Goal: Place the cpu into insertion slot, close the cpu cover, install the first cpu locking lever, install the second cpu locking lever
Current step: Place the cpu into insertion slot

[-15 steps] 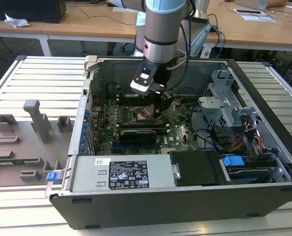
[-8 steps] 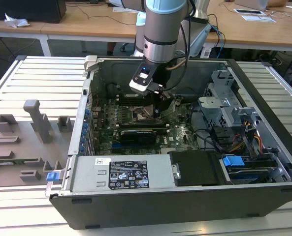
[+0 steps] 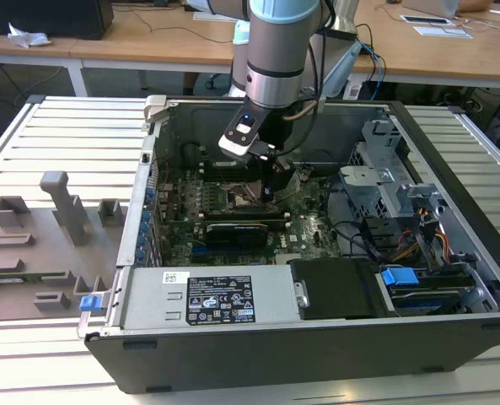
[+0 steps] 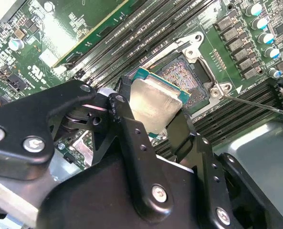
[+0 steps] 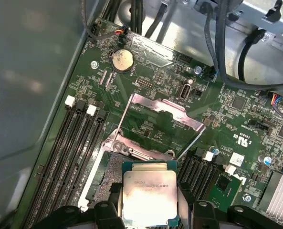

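My gripper (image 4: pixel 153 109) is shut on the cpu (image 4: pixel 155 98), a silvery square chip with a green rim, pinched at two opposite edges by the black fingers (image 4: pixel 123 102). The chip hangs just over the insertion slot (image 4: pixel 186 76), covering part of its dark pin field; whether they touch I cannot tell. In the first wrist view the cpu (image 5: pixel 148 193) sits at the near edge of the insertion slot (image 5: pixel 110 169). The cpu cover (image 5: pixel 167 112) stands flipped open beyond the slot, and two thin locking levers (image 5: pixel 124 114) stick up beside it. In the exterior view the gripper (image 3: pixel 275 184) is deep inside the computer case.
Long black memory slots (image 5: pixel 69 148) flank the socket on both sides. A black card (image 3: pixel 237 229), the power supply (image 3: pixel 207 299), a drive cage (image 3: pixel 380 190) and cables (image 5: pixel 227 47) crowd the case. A grey fixture (image 3: pixel 60 219) lies at the exterior view's left.
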You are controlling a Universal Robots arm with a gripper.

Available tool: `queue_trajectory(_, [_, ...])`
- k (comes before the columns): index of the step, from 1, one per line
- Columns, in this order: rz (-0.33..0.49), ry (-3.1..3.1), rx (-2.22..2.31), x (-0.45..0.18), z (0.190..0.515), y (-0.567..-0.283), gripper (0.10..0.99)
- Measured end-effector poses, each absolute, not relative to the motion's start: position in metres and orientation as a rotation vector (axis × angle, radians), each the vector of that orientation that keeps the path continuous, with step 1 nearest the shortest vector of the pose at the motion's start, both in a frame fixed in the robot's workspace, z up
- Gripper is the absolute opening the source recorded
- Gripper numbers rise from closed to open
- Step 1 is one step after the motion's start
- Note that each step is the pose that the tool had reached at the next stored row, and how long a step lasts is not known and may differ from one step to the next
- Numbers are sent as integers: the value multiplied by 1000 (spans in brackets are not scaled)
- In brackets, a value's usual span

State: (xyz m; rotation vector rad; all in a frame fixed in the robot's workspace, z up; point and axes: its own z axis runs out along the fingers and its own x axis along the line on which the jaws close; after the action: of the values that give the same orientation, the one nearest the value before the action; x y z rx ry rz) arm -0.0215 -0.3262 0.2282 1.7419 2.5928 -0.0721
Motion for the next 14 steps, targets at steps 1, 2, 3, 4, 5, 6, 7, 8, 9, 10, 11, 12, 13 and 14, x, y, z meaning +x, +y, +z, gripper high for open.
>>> queue_trajectory(1, [-73, 2584, 1755, -21, 228, -326, 541])
queue_trajectory(2, [-74, 2577, 1764, -22, 228, -326, 541])
queue_trajectory(3, [-75, 2572, 1771, -21, 228, -326, 541])
queue_trajectory(4, [-75, 2569, 1776, -21, 228, -326, 541])
queue_trajectory(5, [-76, 2562, 1785, -21, 228, -326, 541])
queue_trajectory(6, [-77, 2555, 1795, -22, 228, -326, 541])
queue_trajectory(7, [-78, 2548, 1805, -21, 228, -326, 541])
queue_trajectory(8, [-79, 2541, 1814, -21, 228, -326, 541])
queue_trajectory(9, [-80, 2536, 1821, -21, 228, -326, 541])
queue_trajectory(10, [-80, 2531, 1828, -21, 228, -326, 541])
queue_trajectory(11, [-81, 2527, 1833, -22, 228, -326, 541])
queue_trajectory(12, [-82, 2521, 1841, -21, 228, -326, 541])
queue_trajectory(13, [-82, 2517, 1846, -21, 228, -326, 541])
queue_trajectory(14, [-83, 2514, 1850, -21, 228, -326, 541])
